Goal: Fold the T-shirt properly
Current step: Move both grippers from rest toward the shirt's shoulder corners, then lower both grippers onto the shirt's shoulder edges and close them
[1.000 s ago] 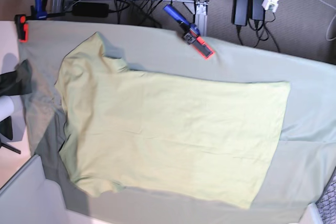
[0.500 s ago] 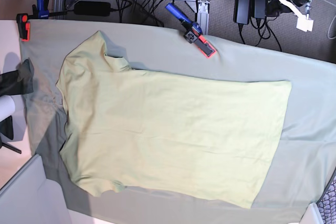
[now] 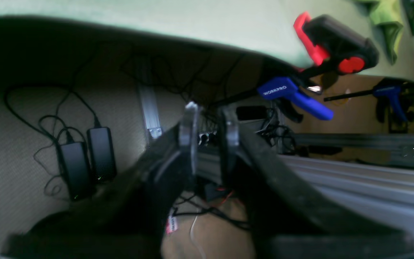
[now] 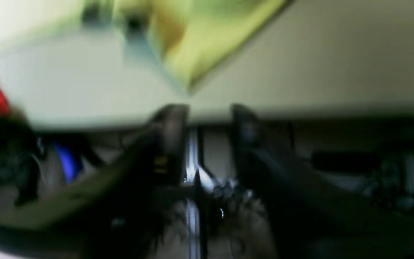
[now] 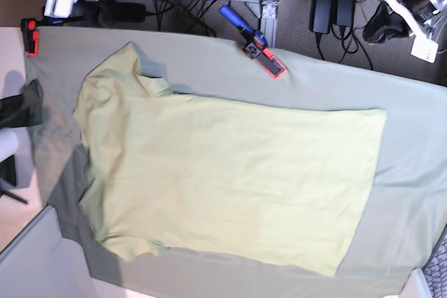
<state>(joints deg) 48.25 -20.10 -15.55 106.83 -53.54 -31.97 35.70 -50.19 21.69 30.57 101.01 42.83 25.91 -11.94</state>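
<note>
The pale yellow-green cotton T-shirt (image 5: 223, 172) is spread unfolded on the grey-green tablecloth (image 5: 209, 61); every fold is left. The black left gripper (image 3: 208, 115) and black right gripper (image 4: 208, 111) are parted, holding nothing.

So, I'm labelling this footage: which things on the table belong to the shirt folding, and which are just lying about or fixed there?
Job:
- pale yellow-green cotton T-shirt

Not job:
- red, black and blue clamp
</note>
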